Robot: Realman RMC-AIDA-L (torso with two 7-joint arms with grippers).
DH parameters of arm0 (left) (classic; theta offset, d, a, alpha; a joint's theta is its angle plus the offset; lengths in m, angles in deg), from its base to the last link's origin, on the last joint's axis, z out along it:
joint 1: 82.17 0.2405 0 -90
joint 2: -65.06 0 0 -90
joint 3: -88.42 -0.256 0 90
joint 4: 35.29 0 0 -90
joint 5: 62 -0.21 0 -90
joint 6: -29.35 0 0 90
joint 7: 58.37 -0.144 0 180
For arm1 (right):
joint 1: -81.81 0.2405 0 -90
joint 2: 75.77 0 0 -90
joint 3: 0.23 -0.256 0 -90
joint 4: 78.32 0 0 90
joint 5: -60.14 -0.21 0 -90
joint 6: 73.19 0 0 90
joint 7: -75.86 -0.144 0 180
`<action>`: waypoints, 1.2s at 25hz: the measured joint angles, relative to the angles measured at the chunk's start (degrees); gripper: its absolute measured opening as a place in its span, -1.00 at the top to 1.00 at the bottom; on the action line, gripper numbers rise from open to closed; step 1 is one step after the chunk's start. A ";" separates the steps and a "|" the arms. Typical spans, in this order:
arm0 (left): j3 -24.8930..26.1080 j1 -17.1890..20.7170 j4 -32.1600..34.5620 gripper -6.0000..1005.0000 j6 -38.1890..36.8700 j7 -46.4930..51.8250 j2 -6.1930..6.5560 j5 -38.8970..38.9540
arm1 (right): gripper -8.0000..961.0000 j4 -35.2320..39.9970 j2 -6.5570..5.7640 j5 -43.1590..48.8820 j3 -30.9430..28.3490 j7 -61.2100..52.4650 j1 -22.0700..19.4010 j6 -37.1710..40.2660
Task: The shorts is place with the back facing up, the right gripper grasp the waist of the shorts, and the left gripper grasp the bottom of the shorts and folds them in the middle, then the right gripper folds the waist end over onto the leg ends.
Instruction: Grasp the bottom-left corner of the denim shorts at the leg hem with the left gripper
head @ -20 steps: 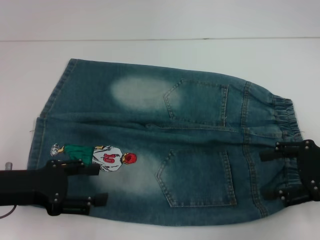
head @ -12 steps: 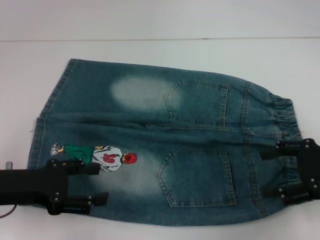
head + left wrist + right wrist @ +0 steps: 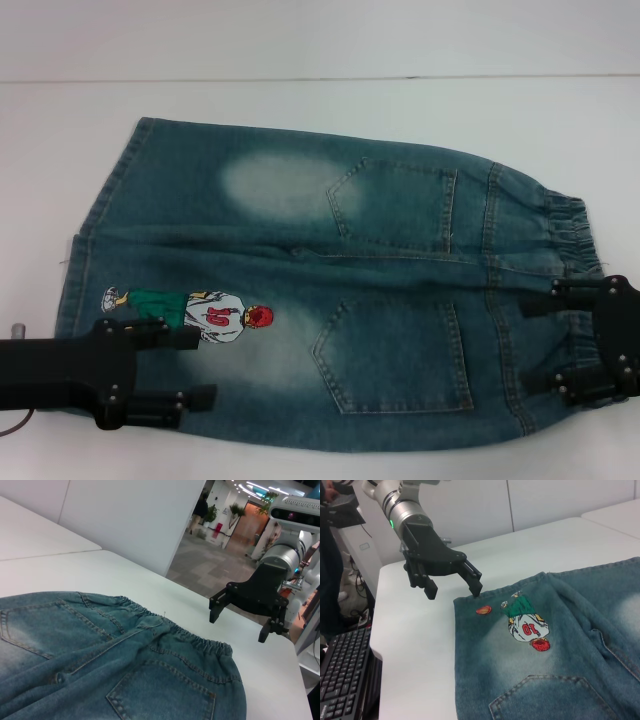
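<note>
Almost nothing had changed vs a moment earlier: the shorts [image 3: 320, 290] lay exactly as before, flat on the white worktop [image 3: 320, 100], back up, and neither pincer had bitten cloth. Only the right pincer [image 3: 545, 345] had crept a touch sideways over the waist [image 3: 570, 235]; the left pincer [image 3: 190, 365] had stayed put. So, by my reading, both arms were still in the approach/settle stage, grasp not yet made, fold not begun.

Shorts: largest thing, faded blue-green denim, stiff-looking w/ flat stitched seams, pale bleached ovals, two pointed back pockets [image 3: 395, 355]. Waist at the robot's right, darker, ruched elastic, puckered. The bottom of the shorts [image 3: 95, 225] at the left, flat hemmed edge.

Left pincer: black, fingers spread, hovering at the near leg's hem; right wrist view showed its tips above the cloth edge. Right pincer: black, fingers spread too, over the near waist corner.

Smallest: embroidered cartoon figure [image 3: 195, 310], green, white & red, raised thread
</note>
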 joint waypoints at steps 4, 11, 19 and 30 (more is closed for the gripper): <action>0.20 0.00 0.04 -0.68 0.03 0.60 0.00 0.19 | -0.88 -0.02 0.11 0.00 0.00 0.01 0.00 -0.11; 0.05 -0.14 3.83 -0.68 1.48 7.84 -1.29 0.27 | -0.87 -0.08 0.19 0.00 0.00 0.00 0.00 -1.09; -0.53 -0.24 14.27 -0.68 -3.47 24.32 -0.95 -1.71 | -0.86 0.31 0.20 0.00 -0.14 -0.01 -0.08 -1.48; -1.67 -2.77 24.59 -0.68 -5.04 44.43 0.79 -13.87 | -0.85 0.48 -0.02 0.03 0.51 -0.47 0.00 -1.69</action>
